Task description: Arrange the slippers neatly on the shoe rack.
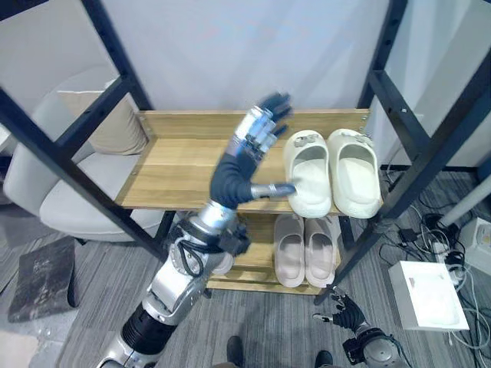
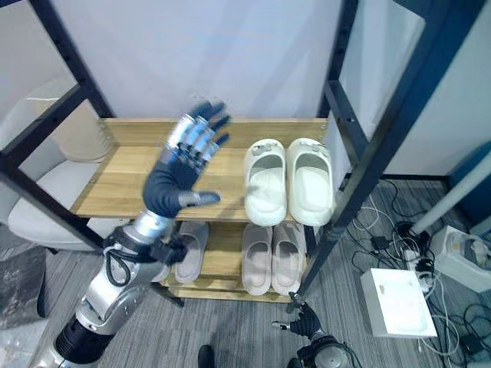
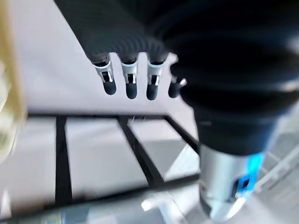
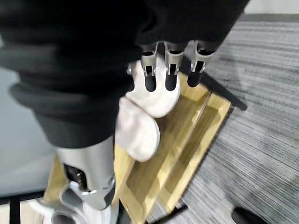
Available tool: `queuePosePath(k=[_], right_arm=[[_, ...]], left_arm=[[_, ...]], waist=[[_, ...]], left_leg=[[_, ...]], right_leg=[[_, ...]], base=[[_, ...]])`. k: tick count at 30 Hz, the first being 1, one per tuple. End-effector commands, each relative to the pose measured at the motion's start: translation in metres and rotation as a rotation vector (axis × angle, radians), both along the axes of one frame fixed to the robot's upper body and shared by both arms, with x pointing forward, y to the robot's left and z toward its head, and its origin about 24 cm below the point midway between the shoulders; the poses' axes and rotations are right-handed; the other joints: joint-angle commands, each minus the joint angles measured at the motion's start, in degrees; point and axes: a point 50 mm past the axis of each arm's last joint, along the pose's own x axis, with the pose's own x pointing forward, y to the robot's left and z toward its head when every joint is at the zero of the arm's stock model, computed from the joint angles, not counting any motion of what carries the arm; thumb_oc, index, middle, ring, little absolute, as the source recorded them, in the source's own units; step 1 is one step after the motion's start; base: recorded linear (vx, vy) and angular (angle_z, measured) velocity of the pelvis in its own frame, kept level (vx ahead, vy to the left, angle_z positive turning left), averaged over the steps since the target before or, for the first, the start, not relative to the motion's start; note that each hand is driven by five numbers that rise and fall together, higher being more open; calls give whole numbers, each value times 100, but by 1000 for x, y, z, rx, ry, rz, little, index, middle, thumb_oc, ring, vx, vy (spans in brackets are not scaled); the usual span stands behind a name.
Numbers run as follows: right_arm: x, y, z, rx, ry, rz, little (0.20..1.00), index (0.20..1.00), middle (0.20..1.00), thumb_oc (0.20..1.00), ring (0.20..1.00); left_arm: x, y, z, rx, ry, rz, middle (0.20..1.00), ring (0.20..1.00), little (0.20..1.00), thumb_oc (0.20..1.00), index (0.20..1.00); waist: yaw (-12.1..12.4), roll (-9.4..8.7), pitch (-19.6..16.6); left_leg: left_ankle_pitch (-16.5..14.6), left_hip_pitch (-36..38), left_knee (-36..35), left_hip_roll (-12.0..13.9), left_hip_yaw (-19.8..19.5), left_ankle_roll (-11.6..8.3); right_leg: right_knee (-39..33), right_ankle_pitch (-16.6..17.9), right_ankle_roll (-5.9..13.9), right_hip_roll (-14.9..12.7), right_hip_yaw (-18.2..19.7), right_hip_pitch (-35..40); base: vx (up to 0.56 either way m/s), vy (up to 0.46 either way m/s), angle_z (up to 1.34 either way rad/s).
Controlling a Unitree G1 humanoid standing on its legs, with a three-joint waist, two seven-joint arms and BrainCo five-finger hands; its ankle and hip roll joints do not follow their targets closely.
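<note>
Two cream slippers [image 1: 332, 172] sit paired on the shoe rack [image 1: 176, 165] top shelf, two more pairs below (neat enough). Your left hand [image 1: 247, 157] hovers beside them, fingers spread, empty; your right hand [image 1: 347, 313] hangs low, fingers relaxed. Little seems left.

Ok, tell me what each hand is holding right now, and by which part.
Nothing. The left hand is open above the top shelf; the right hand hangs low, fingers relaxed.

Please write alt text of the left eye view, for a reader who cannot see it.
The robot's left hand is raised open above the upper wooden shelf, beside a pair of cream slippers. Two more pairs sit on the lower shelf.
</note>
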Motion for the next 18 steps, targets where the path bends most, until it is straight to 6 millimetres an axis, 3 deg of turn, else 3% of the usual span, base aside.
queuePosePath(k=[1,2,4,5,8,10,11,15,18], right_arm=[[20,19,11,73,-87,43,1000,1000,1000,1000,1000],[20,18,11,77,-83,45,1000,1000,1000,1000,1000],[22,19,12,82,-88,73,1000,1000,1000,1000,1000],[22,17,13,77,-90,75,1000,1000,1000,1000,1000],[25,16,14,71,-91,96,1000,1000,1000,1000,1000],[27,17,15,70,-95,108,1000,1000,1000,1000,1000],[27,16,15,69,-94,107,1000,1000,1000,1000,1000],[27,16,14,80,-83,85,1000,1000,1000,1000,1000],[27,16,13,83,-83,66,1000,1000,1000,1000,1000]], left_arm=[[-7,-13,-42,203,93,-166,1000,1000,1000,1000,1000],[-8,-13,-43,263,50,-167,1000,1000,1000,1000,1000],[-10,-19,-74,435,104,-219,1000,1000,1000,1000,1000],[-7,-15,-76,492,64,-190,1000,1000,1000,1000,1000],[-11,-13,-114,671,125,-215,1000,1000,1000,1000,1000],[-15,-6,-150,809,224,-215,1000,1000,1000,1000,1000],[-15,-7,-151,809,222,-215,1000,1000,1000,1000,1000],[-25,41,-235,1021,557,70,1000,1000,1000,1000,1000],[-25,49,-253,1073,619,167,1000,1000,1000,1000,1000]], waist=[[90,-181,111],[86,-177,98],[61,-163,97],[54,-158,75],[12,-145,43],[-23,-139,37],[-21,-133,33],[34,-149,18],[36,-161,2]], left_leg=[[-479,391,-36,33,-57,-90],[-482,387,-36,26,-68,-85],[-510,423,-36,28,-56,-81],[-489,399,-36,12,-57,-71],[-510,420,-36,-18,-54,-46],[-517,432,-36,-23,-42,-36],[-518,434,-36,-24,-41,-35],[-536,489,-36,-39,-48,-21],[-505,465,-36,-54,-66,-6]], right_leg=[[4,-142,-12,69,-220,11],[4,-145,-12,69,-224,10],[4,-165,-2,80,-233,56],[4,-152,1,69,-243,37],[4,-152,10,58,-225,51],[4,-141,14,52,-209,52],[4,-142,15,51,-208,53],[4,-147,12,47,-200,105],[4,-125,6,35,-216,88]], base=[[-8,15,6],[-8,26,14],[3,35,20],[0,40,10],[5,40,-1],[3,18,1],[0,0,0],[1,14,-3],[3,-1,3]])
